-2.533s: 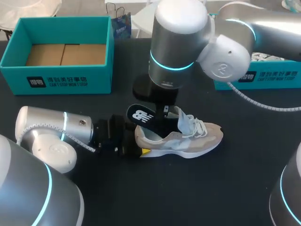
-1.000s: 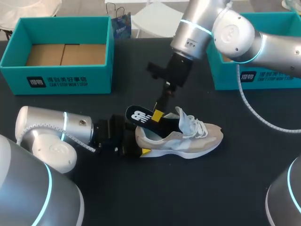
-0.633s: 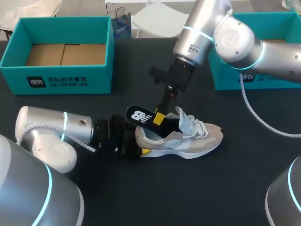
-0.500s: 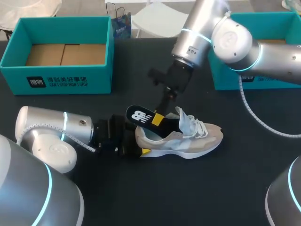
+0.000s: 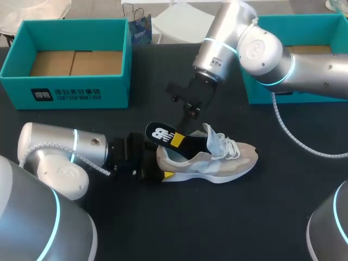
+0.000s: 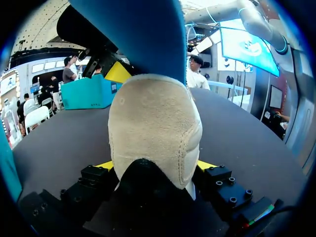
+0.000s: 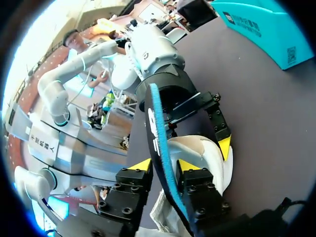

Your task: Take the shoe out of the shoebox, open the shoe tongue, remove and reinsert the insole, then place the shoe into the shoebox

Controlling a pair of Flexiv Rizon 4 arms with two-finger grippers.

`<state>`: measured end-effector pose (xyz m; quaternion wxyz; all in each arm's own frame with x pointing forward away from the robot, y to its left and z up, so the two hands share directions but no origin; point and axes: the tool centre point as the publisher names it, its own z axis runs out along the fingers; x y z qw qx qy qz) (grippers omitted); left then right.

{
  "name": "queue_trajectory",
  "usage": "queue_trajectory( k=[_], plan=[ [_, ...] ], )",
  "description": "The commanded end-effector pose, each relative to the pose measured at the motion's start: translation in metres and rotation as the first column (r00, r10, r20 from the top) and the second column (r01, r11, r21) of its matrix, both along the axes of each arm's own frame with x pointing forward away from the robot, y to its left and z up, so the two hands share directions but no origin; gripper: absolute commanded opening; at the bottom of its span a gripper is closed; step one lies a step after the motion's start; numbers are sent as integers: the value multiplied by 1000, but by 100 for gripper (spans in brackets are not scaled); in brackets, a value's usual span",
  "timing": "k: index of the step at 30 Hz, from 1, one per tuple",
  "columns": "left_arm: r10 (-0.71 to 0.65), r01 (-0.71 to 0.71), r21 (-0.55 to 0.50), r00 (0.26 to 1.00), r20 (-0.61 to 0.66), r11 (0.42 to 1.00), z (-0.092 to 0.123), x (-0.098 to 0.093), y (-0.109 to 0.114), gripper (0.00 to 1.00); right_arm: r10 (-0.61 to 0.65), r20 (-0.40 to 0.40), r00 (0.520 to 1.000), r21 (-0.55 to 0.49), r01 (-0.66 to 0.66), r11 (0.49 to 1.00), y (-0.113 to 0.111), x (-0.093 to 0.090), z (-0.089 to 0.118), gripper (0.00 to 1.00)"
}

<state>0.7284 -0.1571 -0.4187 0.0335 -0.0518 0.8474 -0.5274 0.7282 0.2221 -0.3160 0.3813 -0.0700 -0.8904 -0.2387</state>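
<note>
The black table has broad bare room near and to the right of the shoe. The shoe lies on its sole in the middle, toe to the right and heel to the left. At the far left edge stands an open teal shoebox, well apart from the shoe. A second teal box stands at the far right, partly hidden by the right arm. The left gripper comes in low from the left with its jaws closed on the shoe's heel. In the left wrist view the suede heel sits between the two fingers, both yellow tips against its sides. The insole stands partly out of the shoe's opening, tilted up and to the left over the heel. The right gripper reaches down from the far side. Its jaws stand narrow, closing on the insole edge-on between both yellow tips, just above the shoe's collar.
</note>
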Motion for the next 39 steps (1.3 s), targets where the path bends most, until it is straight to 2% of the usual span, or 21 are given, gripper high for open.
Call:
queue_trajectory(
  k=[1, 2, 3, 7, 9, 12, 16, 18, 21, 23, 39],
  plan=[
    [-1, 1, 4, 1000, -1, 1000, -2, 0, -1, 0, -4, 2, 1000, 10, 4, 1000, 2, 3, 1, 0],
    [-1, 1, 4, 1000, -1, 1000, -2, 0, -1, 0, -15, 6, 1000, 27, 15, 1000, 2, 3, 4, 0],
    [-1, 1, 4, 1000, -1, 1000, -2, 0, -1, 0, -35, 24, 999, 81, 32, 996, 4, 5, 15, 0],
    [-1, 1, 4, 1000, -1, 1000, -2, 0, -1, 0, -63, 43, 997, 153, 56, 987, 9, 11, 37, 0],
    [-1, 1, 4, 1000, -1, 1000, -2, 0, -1, 0, -73, 44, 996, 164, 65, 984, 10, 12, 39, 0],
    [-1, 1, 4, 1000, -1, 1000, -2, 0, -1, 0, -157, 74, 985, 263, 133, 956, 15, 25, 71, 0],
    [-1, 1, 4, 1000, -1, 1000, -2, 0, -1, 0, -233, 130, 964, 298, 186, 936, 18, 41, 101, 0],
    [-1, 1, 4, 1000, -1, 1000, -2, 0, -1, 0, -276, 132, 952, 322, 222, 920, 17, 47, 110, 0],
    [-1, 1, 4, 1000, -1, 1000, -2, 0, -1, 0, -354, 139, 925, 422, 268, 866, 16, 61, 128, 0],
    [-1, 1, 4, 1000, -1, 1000, -2, 0, -1, 0, -454, 143, 879, 478, 341, 810, 14, 70, 141, 0],
    [-1, 1, 4, 1000, -1, 1000, -2, 0, -1, 0, -454, 143, 879, 478, 341, 810, 14, 70, 141, 0]
  ],
)
